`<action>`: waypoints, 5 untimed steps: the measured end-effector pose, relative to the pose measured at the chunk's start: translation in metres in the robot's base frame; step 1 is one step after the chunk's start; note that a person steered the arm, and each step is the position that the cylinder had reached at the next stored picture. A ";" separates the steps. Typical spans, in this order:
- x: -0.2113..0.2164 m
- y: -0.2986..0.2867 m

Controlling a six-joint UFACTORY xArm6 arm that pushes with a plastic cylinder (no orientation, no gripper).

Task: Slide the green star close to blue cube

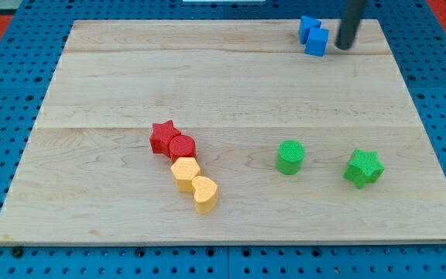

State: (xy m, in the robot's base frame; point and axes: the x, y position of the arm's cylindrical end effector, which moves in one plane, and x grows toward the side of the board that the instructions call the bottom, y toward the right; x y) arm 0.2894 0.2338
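Wooden board seen from above w/ blocks: green star sits near the view's bottom right, well apart from the blue cube at the view's top right, which touches a 2nd blue block. Rod tip is moving just right of the blue cube, far from the star; arm has no pincer, just a rod, so no open/shut state. Task looks barely begun: star seems unpushed, w/ a green cylinder to its left; red star, red cylinder & 2 yellow blocks cluster mid-board
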 end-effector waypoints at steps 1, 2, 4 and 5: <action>0.103 0.090; 0.166 0.110; 0.270 0.052; 0.269 -0.017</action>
State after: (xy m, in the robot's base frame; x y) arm 0.5581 0.2168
